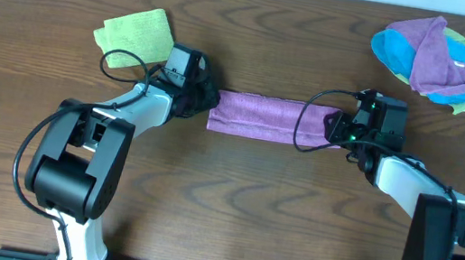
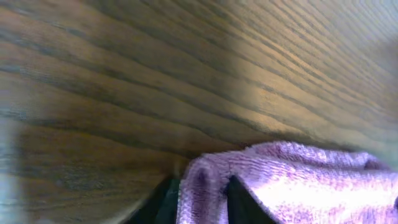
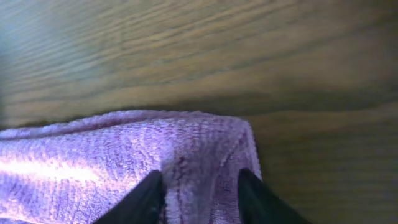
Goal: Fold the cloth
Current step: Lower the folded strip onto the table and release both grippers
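Observation:
A purple cloth [image 1: 257,115] lies folded into a long narrow strip across the middle of the table. My left gripper [image 1: 205,101] is at its left end, partly open at the cloth's corner [image 2: 202,186]. My right gripper [image 1: 335,126] is at its right end, with its fingers [image 3: 202,190] open around a fold of the cloth near the right edge [image 3: 205,149]. Both ends rest low on the wood.
A folded yellow-green cloth [image 1: 135,32] lies at the back left, next to my left arm. A heap of purple, blue and yellow cloths [image 1: 434,58] sits at the back right. The table is dark wood [image 1: 239,213].

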`<move>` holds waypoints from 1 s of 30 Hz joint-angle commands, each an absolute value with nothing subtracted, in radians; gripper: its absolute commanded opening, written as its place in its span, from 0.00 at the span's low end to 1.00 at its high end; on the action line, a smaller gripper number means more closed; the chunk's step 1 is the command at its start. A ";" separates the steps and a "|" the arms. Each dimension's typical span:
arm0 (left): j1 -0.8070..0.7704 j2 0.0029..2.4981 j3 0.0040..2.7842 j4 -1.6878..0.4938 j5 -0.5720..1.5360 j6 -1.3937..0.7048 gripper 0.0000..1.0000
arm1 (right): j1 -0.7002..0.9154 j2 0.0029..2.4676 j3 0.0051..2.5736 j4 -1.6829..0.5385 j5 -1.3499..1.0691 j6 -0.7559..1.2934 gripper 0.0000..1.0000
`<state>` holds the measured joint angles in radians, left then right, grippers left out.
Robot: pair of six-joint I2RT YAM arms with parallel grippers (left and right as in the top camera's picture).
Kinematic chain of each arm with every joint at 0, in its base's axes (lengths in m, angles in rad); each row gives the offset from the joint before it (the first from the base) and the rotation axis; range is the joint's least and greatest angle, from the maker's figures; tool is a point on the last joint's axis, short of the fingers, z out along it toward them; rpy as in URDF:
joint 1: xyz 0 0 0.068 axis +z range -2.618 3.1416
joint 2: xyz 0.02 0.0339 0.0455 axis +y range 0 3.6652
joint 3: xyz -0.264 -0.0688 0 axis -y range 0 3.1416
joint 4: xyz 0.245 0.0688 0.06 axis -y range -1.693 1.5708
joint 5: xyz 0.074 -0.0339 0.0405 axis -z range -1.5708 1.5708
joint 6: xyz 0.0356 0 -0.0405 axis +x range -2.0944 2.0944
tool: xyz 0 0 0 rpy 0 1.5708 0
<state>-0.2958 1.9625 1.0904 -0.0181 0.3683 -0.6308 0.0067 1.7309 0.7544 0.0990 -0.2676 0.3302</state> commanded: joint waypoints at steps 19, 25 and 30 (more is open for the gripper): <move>-0.263 1.757 1.097 -0.098 0.491 -0.632 0.19 | 0.005 1.309 0.757 -0.270 -0.318 0.552 0.85; -0.291 1.808 1.097 -0.083 0.477 -0.637 0.06 | -0.008 1.278 0.755 -0.403 -0.319 0.643 0.87; -0.318 1.883 1.097 -0.052 0.487 -0.659 0.06 | -0.008 1.311 0.735 -0.387 -0.318 0.643 0.88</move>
